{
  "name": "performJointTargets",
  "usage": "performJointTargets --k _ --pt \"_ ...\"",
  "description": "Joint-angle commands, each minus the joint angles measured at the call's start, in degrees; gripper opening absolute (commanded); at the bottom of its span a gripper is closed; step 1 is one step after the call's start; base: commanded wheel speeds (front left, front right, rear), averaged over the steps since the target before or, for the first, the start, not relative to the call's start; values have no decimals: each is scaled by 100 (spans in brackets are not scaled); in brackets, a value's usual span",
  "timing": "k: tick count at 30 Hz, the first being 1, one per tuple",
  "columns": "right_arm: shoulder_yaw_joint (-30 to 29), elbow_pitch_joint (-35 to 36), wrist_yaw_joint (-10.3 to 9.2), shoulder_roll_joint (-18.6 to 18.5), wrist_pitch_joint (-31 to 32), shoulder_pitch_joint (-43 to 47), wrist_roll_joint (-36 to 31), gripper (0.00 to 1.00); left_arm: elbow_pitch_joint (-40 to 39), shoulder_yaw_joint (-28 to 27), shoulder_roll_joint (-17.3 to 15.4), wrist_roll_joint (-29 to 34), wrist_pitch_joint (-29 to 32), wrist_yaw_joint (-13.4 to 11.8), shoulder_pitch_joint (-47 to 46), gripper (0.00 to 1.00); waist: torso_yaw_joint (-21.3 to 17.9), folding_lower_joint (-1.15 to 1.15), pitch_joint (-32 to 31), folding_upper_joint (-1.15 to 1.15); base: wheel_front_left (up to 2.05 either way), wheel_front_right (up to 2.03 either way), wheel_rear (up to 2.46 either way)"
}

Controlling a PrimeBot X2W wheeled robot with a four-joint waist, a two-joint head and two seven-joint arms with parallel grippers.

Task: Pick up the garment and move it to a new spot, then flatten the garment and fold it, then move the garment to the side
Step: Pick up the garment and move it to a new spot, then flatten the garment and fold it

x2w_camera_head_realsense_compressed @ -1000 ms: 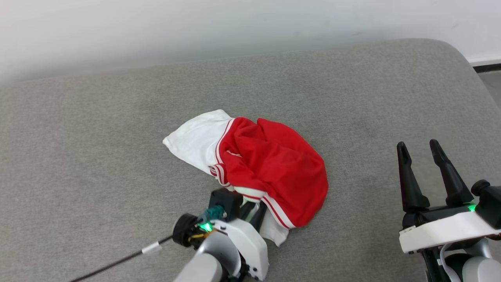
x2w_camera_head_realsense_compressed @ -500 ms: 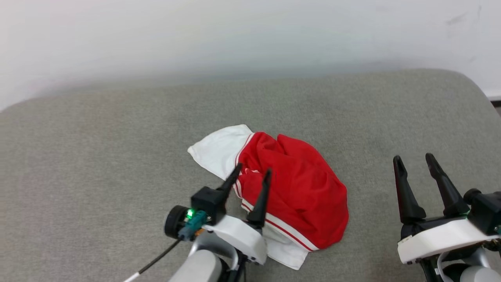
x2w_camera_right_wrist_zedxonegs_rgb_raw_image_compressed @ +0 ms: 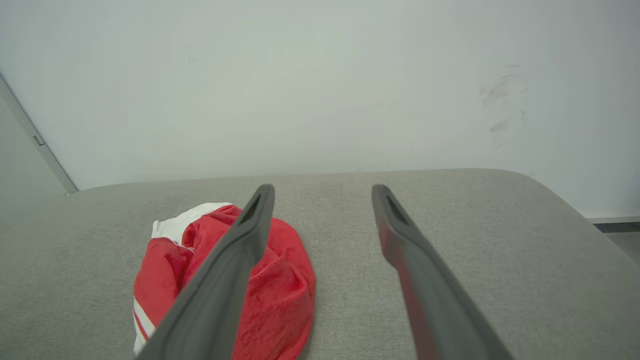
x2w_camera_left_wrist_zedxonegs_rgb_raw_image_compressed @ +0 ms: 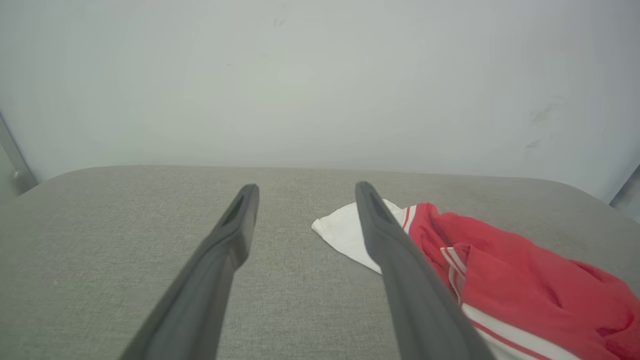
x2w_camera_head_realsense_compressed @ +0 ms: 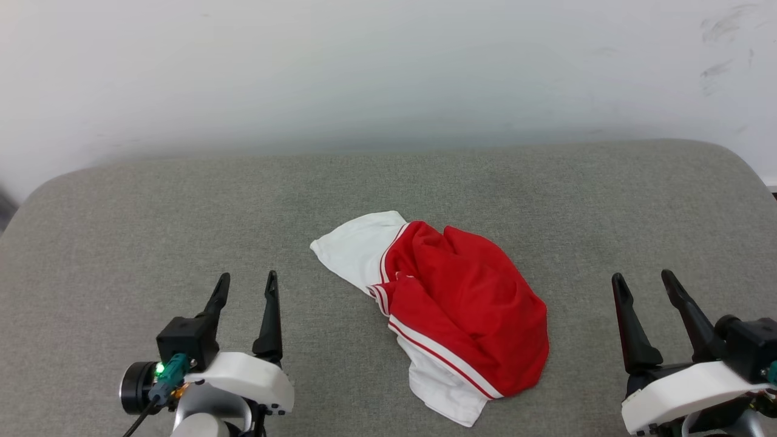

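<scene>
Two grippers: both spread wide, nothing between the fingers.
Garment [x2w_camera_head_realsense_compressed: 467, 303]: crumpled heap on the middle of the grey cushion [x2w_camera_head_realsense_compressed: 152, 206], a white sleeve pointing toward the wall [x2w_camera_head_realsense_compressed: 364, 73].
Left gripper [x2w_camera_head_realsense_compressed: 249, 276]: above bare cushion, well apart from the garment.
Right gripper [x2w_camera_head_realsense_compressed: 642, 277]: opposite side, likewise apart.

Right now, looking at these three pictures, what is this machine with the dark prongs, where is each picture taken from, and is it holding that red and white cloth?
It is a two-armed robot. The wide picture comes from a camera on its head, looking down. The other two come from cameras on its wrists, looking along the left gripper and the right gripper, each with two long dark fingers. On the grey cloth-covered padded surface lies a crumpled bright-red fabric top with white sleeve sections. Both grippers are open and hold nothing.
</scene>
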State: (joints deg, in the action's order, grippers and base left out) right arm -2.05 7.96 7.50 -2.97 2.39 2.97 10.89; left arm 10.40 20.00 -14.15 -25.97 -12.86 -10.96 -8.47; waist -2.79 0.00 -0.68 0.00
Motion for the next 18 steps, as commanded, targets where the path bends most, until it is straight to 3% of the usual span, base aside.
performJointTargets --k 1,13,18 --pt "-23 33 -2 14 16 107 -58 100 -83 -57 -75 -16 1 -34 110 100 0 0 0 0 0 0 0" --pt "-76 114 -2 14 180 131 -99 100 -518 -119 -208 -108 19 -93 324 100 32 0 29 0 0 0 0" --pt "-60 7 -2 -142 1002 142 79 100 -600 -114 -175 -48 -43 -120 207 100 167 0 50 0 0 0 0"
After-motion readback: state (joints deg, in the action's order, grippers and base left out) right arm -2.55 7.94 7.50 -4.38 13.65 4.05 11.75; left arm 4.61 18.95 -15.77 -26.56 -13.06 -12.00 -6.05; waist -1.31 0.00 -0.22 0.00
